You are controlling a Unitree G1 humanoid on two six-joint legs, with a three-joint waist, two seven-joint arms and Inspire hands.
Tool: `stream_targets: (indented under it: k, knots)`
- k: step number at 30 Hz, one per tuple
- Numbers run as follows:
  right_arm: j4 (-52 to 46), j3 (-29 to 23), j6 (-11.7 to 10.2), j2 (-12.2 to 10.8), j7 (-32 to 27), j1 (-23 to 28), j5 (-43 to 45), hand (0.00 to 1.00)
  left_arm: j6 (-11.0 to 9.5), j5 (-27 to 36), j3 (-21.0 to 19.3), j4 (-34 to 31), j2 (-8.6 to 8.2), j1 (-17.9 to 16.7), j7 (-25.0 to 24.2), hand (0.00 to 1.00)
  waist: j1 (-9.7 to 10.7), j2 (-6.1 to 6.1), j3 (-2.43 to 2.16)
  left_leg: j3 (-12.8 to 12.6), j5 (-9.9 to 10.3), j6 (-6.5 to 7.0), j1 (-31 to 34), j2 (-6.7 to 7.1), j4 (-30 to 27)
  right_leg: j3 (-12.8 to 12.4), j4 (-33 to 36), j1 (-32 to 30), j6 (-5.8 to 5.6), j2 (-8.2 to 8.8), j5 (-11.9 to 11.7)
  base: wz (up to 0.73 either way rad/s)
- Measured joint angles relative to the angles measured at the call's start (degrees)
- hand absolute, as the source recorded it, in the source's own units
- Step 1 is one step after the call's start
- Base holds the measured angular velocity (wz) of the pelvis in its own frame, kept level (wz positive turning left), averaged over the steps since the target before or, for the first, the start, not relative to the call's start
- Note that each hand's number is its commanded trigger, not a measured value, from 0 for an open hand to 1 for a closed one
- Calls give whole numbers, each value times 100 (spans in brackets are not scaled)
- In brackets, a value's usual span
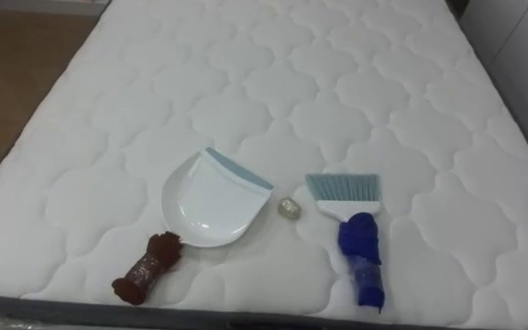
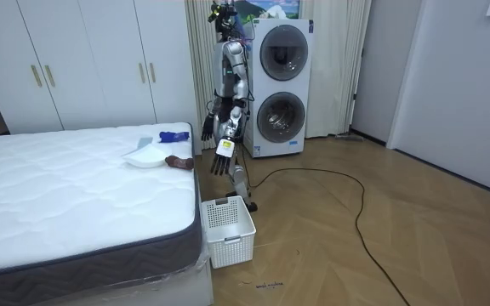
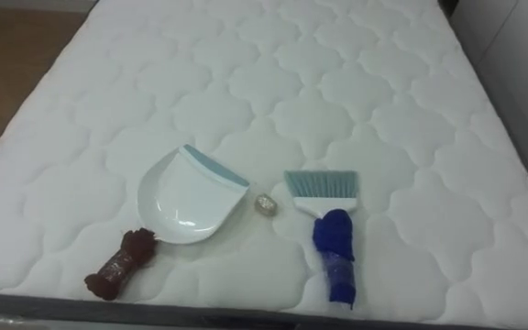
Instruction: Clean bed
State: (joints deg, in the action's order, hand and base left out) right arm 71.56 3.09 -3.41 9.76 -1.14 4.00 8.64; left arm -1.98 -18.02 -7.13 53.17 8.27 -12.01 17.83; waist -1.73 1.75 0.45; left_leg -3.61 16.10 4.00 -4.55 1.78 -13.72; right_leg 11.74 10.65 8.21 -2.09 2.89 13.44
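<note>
Left hand (image 2: 222, 156) hangs beside the robot's hip and right hand (image 2: 208, 127) is a little higher, toward the bed (image 2: 58, 191). Both hold nothing, and their fingers look loose and straight, though they are small in the room view. The robot stands upright at the bed's edge, facing it, with a stacked washer and dryer (image 2: 279, 85) behind it. A white laundry basket (image 2: 228, 228) sits on the floor at the mattress corner. A white dustpan (image 2: 145, 155) and a hand brush (image 2: 174, 134) lie on the bed near the robot.

Left eye view: the 2 tools lie side by side near the mattress edge closest to the robot. A small crumpled scrap (image 1: 289, 208) lies between them, just beside the pan's lip.

Right eye view: same layout. The pan's brown handle (image 3: 115, 266) points back to the robot's left. The brush's blue handle (image 3: 335, 255) points back to its right.

Judging by this, sweeping has not begun and the step in hand is picking up the tools. The next move calls for bending forward, closing 1 hand on each handle, and then brushing the scrap into the pan.
</note>
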Motion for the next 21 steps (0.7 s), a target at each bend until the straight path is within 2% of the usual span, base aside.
stream_targets:
  k: [1, 2, 4, 5, 7, 8, 10, 11, 17, 21]
  knots:
    - [-18, -1, -90, -3, 3, -1, 2, 0, -138, 94, -28, -256, 0, -1, 122, 0, 2, 25, -15, 3, -1, -2, 0, 0, 2, 7, -1, 0, 0, -1, 0, 0]
    - [-34, -2, -153, -5, 5, 2, 2, 0, -275, 109, -40, -484, 0, 4, 238, 0, 1, 8, -7, 6, -3, -4, -2, 0, 3, 3, -4, 2, 0, -1, 0, 0]
    - [-47, -2, -247, -6, 5, -2, 3, 0, -516, 117, -39, -617, 1, 73, 397, 0, -18, 19, -19, 9, -4, -5, -15, 2, 5, 5, -8, 13, 0, 0, 0, 2]
    - [-48, 0, -322, -9, 7, 1, 1, 0, -564, 134, 1, -707, 3, 109, 453, 0, 18, 12, -20, 34, -4, -5, -13, 9, 1, 43, -18, 28, 0, 4, 0, 7]
    - [-49, 0, -368, -9, 9, 14, -1, 0, -569, 176, 150, -1049, 9, 107, 458, 0, 29, -14, -6, 57, -4, -5, 13, 9, -1, 97, -12, 12, 0, 8, 0, 8]
    - [-50, 0, -368, -7, 9, 13, -1, 0, -598, 180, 198, -1144, 9, 110, 459, 0, 25, -1, -14, 57, -5, -5, 23, 9, -1, 97, -12, 2, 0, 8, 0, 4]
    - [-51, 5, -429, -8, 19, -6, -2, 0, -766, 239, 368, -1296, 18, 139, 460, 0, 16, -27, -27, 68, -5, -7, 40, 6, -1, 103, -16, -4, 0, 5, 0, 0]
    - [-50, 5, -464, -8, 34, -12, -1, 0, -774, 273, 434, -1372, 16, 164, 453, 0, 34, -37, -24, 70, -6, -7, 43, 5, 0, 112, -19, -5, 0, 5, 0, 0]
    - [-25, 18, -480, 6, 97, -60, -2, 0, -945, 275, 671, -1386, 15, 385, 451, 0, 57, -44, -30, 83, -10, -14, 106, 4, -10, 124, -19, -63, 0, 4, 0, 0]
    - [-22, 19, -482, 3, 132, -76, -37, 0, -977, 201, 797, -1389, 26, 500, 447, 0, 114, -29, -41, 121, -11, -14, 171, 6, -50, 126, -12, -131, 0, 6, 0, 4]
